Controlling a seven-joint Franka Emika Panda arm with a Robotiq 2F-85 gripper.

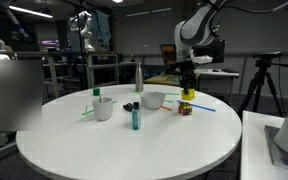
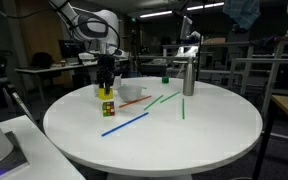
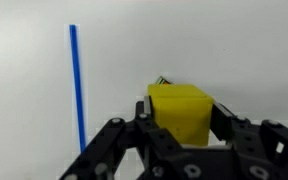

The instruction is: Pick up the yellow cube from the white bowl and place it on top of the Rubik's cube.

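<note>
Now the end effector [image 2: 105,90] is closed on the yellow cube [image 2: 105,95], which hangs straight above the Rubik's cube [image 2: 107,108], almost on it; I judge the coming move is only a short descent.

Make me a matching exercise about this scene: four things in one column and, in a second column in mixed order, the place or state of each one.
Things
1. yellow cube
2. Rubik's cube
3. blue straw
4. white cup

Places or states
A. lies flat on the table
B. stands near a green stick
C. is held in the gripper
D. stands on the table, right under the yellow cube

Pairs: 1-C, 2-D, 3-A, 4-B.
</note>
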